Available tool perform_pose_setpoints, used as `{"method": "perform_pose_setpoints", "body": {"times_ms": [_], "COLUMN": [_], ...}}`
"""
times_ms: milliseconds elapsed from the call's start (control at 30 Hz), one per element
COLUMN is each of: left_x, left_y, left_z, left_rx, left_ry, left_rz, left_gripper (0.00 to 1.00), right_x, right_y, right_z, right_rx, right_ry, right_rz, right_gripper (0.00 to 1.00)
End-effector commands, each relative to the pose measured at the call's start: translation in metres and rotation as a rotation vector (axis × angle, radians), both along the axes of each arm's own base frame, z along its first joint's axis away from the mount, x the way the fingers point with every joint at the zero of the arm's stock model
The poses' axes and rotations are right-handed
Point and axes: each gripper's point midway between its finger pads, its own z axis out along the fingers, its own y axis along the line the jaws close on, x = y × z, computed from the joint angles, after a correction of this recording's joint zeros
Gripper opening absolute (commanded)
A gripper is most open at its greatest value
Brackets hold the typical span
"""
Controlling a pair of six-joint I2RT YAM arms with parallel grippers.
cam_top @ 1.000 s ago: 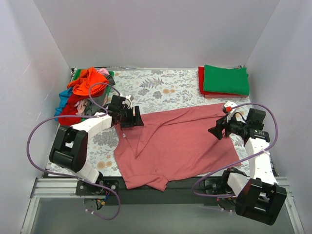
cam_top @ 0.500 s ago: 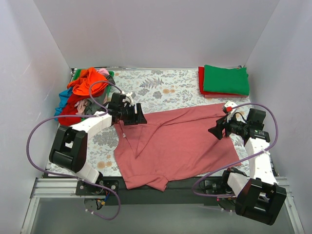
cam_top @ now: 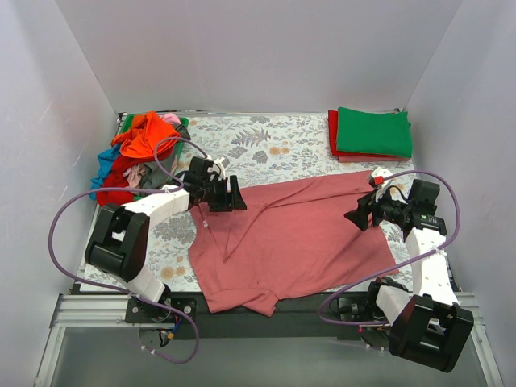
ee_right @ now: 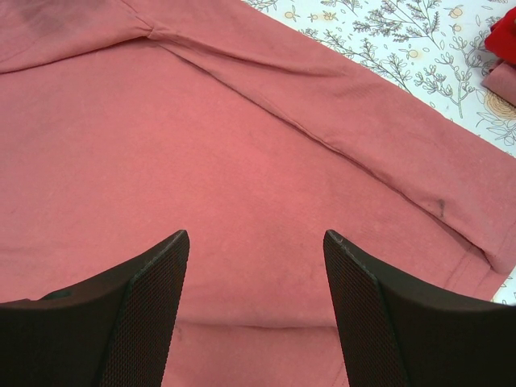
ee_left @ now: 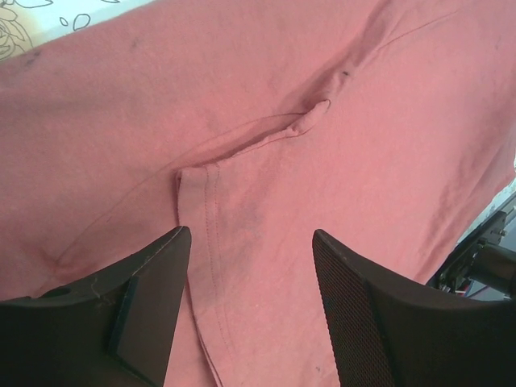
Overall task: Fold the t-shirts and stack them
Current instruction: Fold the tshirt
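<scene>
The left pincer [cam_top: 231,197] and right pincer [cam_top: 356,215] hover open, empty, over the spread dusty-rose t-shirt [cam_top: 298,242], seemingly placed for folding.

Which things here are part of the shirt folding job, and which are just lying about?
Job: dusty-rose t-shirt; unfolded tee pile; folded stack, green on top; left gripper; right gripper, both open.
Just there: floral table covering; white walls.
</scene>
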Motion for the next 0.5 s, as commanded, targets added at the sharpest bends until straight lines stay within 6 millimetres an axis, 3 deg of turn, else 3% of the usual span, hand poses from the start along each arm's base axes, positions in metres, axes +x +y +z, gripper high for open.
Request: {"method": "perform_pose_setpoints", "body": {"times_ms": [0,467], "left_x": [-0.0018,-0.0045], "left_y": [-0.0042,-0.0105], "left_z": [0.0002,-0.0046], "left_rx": [-0.015,-0.011], "left_ry": [-0.005,0.010], "left_rz": [-0.012,-0.028], "left_gripper": [0.60,0.58], "right_x": [-0.0008,-0.0008], "right_y": [0.0014,0.0013], "right_z": [0.0001,0.0002], "right_rx": [0.011,0.012], "right_ry": [-0.013,-0.013], "right_rz": [0.012,0.012], "right_gripper": [0.75,0.75]}}
